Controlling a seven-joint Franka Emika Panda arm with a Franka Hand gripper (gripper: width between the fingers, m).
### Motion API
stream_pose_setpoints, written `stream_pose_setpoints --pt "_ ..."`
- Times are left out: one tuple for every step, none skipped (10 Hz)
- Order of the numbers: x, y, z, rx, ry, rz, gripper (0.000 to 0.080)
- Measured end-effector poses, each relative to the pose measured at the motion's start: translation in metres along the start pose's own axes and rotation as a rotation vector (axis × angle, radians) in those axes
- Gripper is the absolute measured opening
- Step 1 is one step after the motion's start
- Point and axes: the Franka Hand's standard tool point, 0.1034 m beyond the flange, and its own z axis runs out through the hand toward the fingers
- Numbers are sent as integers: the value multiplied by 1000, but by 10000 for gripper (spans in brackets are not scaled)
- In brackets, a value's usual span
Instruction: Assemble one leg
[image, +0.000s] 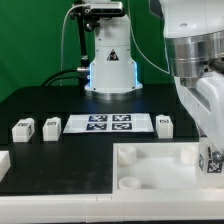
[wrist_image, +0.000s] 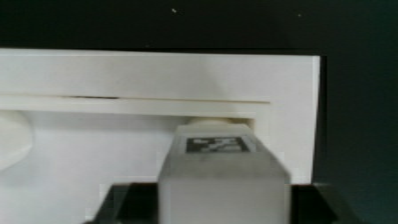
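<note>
Where you look: as you scan the exterior view, you find the arm (image: 195, 60) reaching down on the exterior view's right, over the near corner of the large white tray-like part (image: 160, 165).
Gripper: you see the gripper (image: 212, 160) low over that tray part's right end, with a tagged white leg (image: 212, 163) between its fingers; the jaws are closed on that block.
Held leg, wrist view: you get the leg (wrist_image: 219, 170) filling the lower middle, its black-and-white tag facing the camera, its far end at a round socket (wrist_image: 214, 124) in the tray part (wrist_image: 160, 80).
Contact: you cannot tell whether the leg's tip is seated in the socket or only touching its rim.
Other legs: you have two loose legs on the table's left side, one (image: 23, 128) just beside the other (image: 51, 127), and a third (image: 165, 124) just right of the marker board.
Marker board: you see the marker board (image: 108, 123) lying flat on the black table (image: 60, 160), between the left pair and the third leg.
Background: you see the robot base (image: 110, 60) behind the marker board.
</note>
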Motion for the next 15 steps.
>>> stream_pose_setpoints --pt "0 0 0 0 0 -51 497" --pt "-4 2 3 -5 1 -148 604" --pt "-7 2 3 -8 6 -291 604" --pt "-6 2 3 -8 11 -441 639" --pt "-5 2 3 -9 10 -557 639" --pt "-5 2 3 -9 10 -630 648" --pt "-5 2 3 -10 10 -768 648" --pt "-3 2 2 -14 16 -893 648" --pt "1 0 1 -35 47 -1091 648" --pt "5 -4 0 -43 85 -1347 648" --pt "5 -5 1 -49 102 -1510 648" --pt "6 -5 2 -56 107 -1595 648" --pt "6 -5 2 -54 107 -1577 621" --pt "6 -5 2 -51 108 -1532 621" --pt "6 -5 2 -49 108 -1491 449"
